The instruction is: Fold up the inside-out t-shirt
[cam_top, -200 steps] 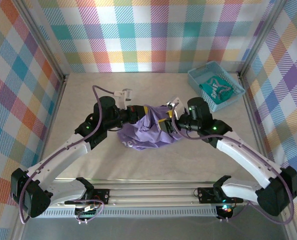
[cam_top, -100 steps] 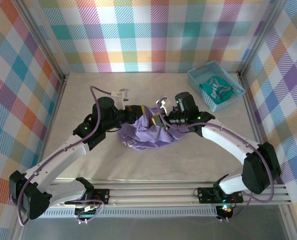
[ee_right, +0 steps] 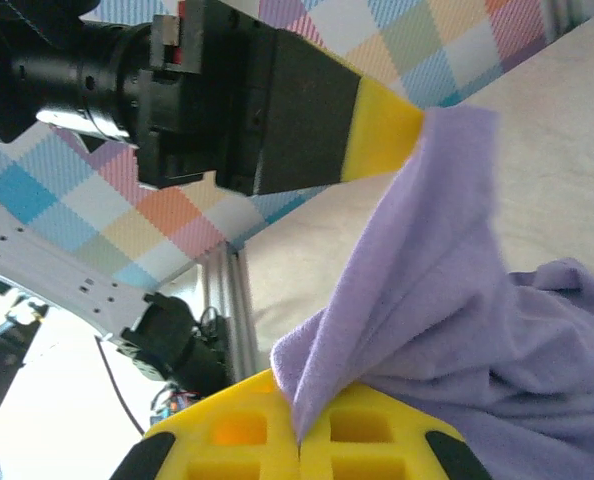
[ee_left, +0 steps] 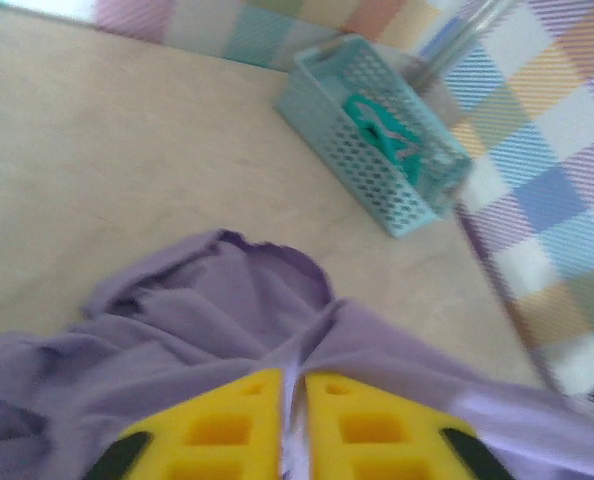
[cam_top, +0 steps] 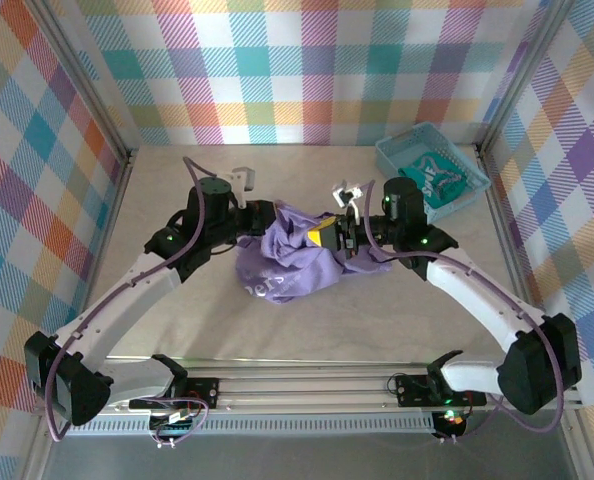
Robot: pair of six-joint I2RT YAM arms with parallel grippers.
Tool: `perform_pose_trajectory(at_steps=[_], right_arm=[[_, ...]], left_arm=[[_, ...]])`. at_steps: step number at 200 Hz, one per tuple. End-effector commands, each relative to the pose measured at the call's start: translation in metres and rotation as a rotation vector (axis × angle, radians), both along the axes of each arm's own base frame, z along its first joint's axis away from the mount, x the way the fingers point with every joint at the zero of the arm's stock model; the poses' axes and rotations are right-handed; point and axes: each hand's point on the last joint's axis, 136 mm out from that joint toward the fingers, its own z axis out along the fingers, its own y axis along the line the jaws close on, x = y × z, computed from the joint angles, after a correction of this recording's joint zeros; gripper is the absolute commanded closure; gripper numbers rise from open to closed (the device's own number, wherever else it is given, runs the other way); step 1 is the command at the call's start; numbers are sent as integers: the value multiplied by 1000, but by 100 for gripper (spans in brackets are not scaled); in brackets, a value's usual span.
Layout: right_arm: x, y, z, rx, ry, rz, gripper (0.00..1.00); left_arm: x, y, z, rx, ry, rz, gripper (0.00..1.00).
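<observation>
The inside-out t-shirt (cam_top: pixel 282 262), lavender with white lettering, hangs bunched between both arms over the middle of the table. My left gripper (cam_top: pixel 272 215) is shut on its upper left part; in the left wrist view its yellow pads (ee_left: pixel 227 430) pinch a fold of the t-shirt (ee_left: pixel 197 320), jaws almost touching. My right gripper (cam_top: pixel 326 236) is shut on the upper right part. In the right wrist view the right gripper (ee_right: pixel 299 418) clamps a fold of the t-shirt (ee_right: pixel 427 290) that stretches up to the left gripper's yellow pad (ee_right: pixel 382 125).
A small teal basket (cam_top: pixel 395 160) with a teal-green garment (cam_top: pixel 437 178) stands at the back right corner, also seen in the left wrist view as basket (ee_left: pixel 327 90) and garment (ee_left: pixel 382 135). Plaid walls enclose three sides. Bare table lies around the shirt.
The right gripper has shut on the shirt and risen a little. Both grippers have lifted the shirt's top edge a little toward the back wall.
</observation>
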Motion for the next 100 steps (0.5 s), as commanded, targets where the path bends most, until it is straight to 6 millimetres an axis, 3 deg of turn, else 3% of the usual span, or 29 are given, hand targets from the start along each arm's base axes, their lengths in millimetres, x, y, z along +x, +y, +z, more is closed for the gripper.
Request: perform_pose_trajectory(at_steps=[1, 41, 77, 100], right_arm=[[-2, 4, 15, 67, 23, 64, 100], [10, 7, 13, 60, 37, 45, 100], [15, 7, 11, 48, 28, 21, 100], [15, 8, 11, 55, 38, 27, 100]], left_arm=[[6, 32, -7, 143, -19, 99, 70], [-26, 27, -6, 56, -53, -1, 41], [-44, -3, -6, -114, -18, -119, 34], [-41, -17, -13, -116, 3, -145, 31]])
